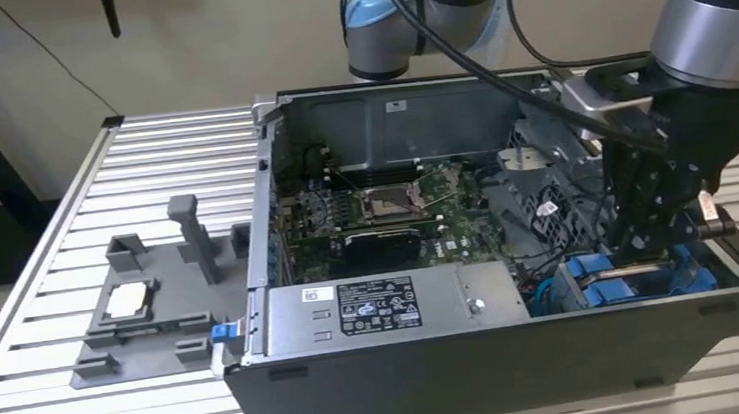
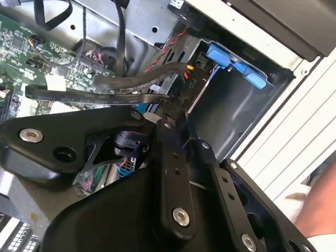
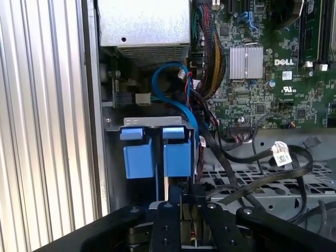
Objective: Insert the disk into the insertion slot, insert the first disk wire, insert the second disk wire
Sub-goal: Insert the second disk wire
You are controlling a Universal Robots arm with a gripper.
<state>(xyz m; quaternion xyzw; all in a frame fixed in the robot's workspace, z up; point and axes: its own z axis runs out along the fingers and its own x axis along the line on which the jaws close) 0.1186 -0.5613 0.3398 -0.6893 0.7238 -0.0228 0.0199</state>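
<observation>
Slatted metal table (image 1: 98, 170) under computer case (image 1: 491, 367), grey fixture tray (image 1: 140, 337).

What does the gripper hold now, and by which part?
The gripper seems to pinch the flat black cable at its connector end, beside the blue-trimmed drive bay.

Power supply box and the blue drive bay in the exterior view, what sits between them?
In the exterior view, a blue cable loops in the gap between the power supply box and the insertion slot.
</observation>
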